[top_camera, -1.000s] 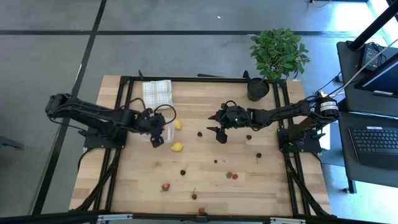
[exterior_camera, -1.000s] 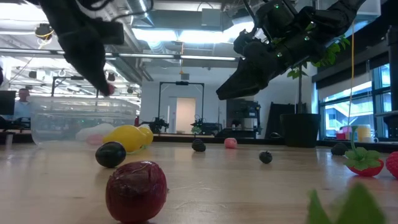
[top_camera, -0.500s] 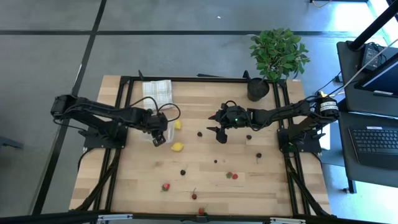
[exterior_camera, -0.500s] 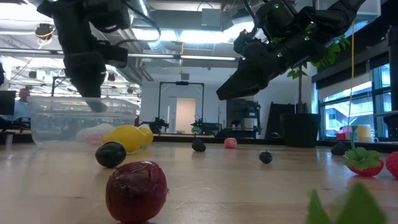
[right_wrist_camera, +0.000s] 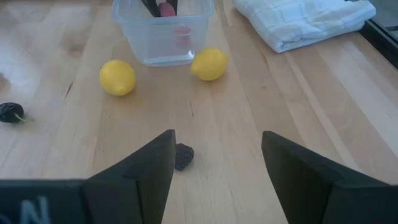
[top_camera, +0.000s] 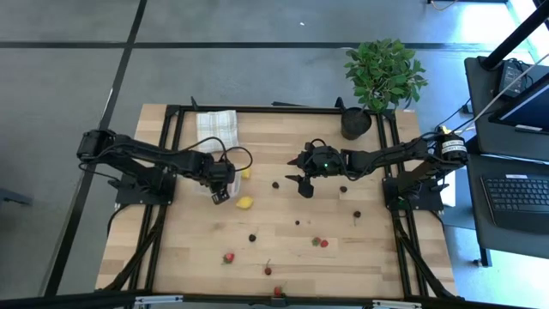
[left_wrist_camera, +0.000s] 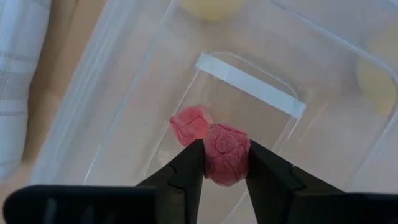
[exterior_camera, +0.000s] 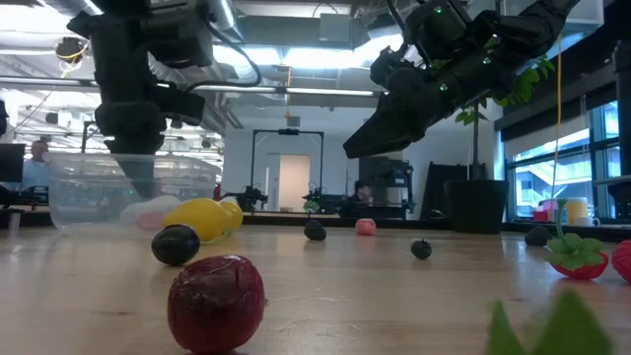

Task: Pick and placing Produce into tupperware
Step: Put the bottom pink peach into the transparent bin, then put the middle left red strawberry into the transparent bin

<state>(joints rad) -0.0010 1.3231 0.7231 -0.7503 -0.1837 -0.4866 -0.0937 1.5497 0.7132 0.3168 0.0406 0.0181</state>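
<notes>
Left wrist view shows the left gripper [left_wrist_camera: 225, 163] lowered inside the tupperware [left_wrist_camera: 106, 118], its fingers clamped on a pink berry [left_wrist_camera: 226, 154] just above the floor, where a second pink piece [left_wrist_camera: 189, 124] already lies. The tupperware sits near the bench's left edge, beside the checked cloth [top_camera: 216, 128], with two lemons [right_wrist_camera: 117, 77] just outside its wall. The right gripper [right_wrist_camera: 217, 155] hangs with fingers apart above mid-bench, over a dark berry [right_wrist_camera: 184, 155]. Risk: the berry may stick to one finger on release, or the withdrawing fingers may catch the wall and drag the light container.
</notes>
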